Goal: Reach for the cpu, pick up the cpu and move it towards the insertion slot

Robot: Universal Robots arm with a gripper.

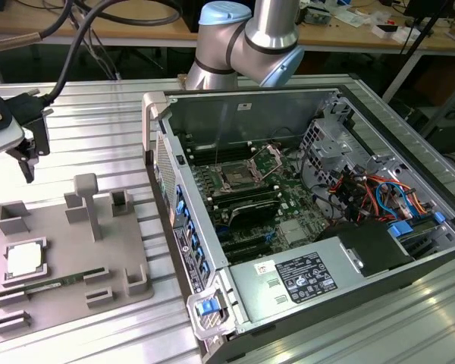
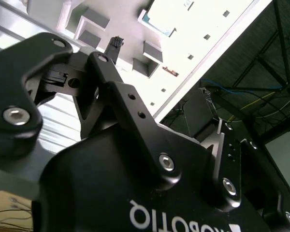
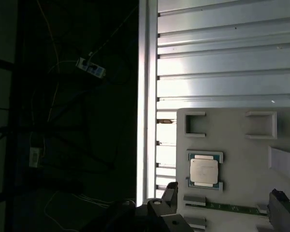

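Two fingers (image 3: 170, 192) of my pincer (image 3: 224, 195) stand wide apart and hold nothing. In the first wrist view the cpu (image 3: 204, 170) lies just ahead of the tips, touching neither, between the two finger lines and nearer the one by the edge of the counter (image 3: 222, 72). Being square, it offers no long axis; its edges run parallel to those of the grey holder plate (image 1: 68, 254) on which it rests flat, silvery top up. In the exterior view I hang near the far corner of that plate at the exterior view's left, clear of the surface, with the cpu below me and toward the camera; I judge the work to stand at the reaching step, the grasp not yet begun. A thin green memory stick (image 1: 53, 283) lies on the same plate just beside the cpu, on its camera side. The plate rests on the ribbed metal counter. Farther off, toward the exterior view's right, stands the open computer case (image 1: 235, 98); the insertion slot (image 1: 235, 180), a metal-framed square with thin wire levers, sits on the board inside, well apart from the cpu. Behind the case rise the grey and blue joints of my arm (image 1: 246, 45), with my wrist end out at the plate side.
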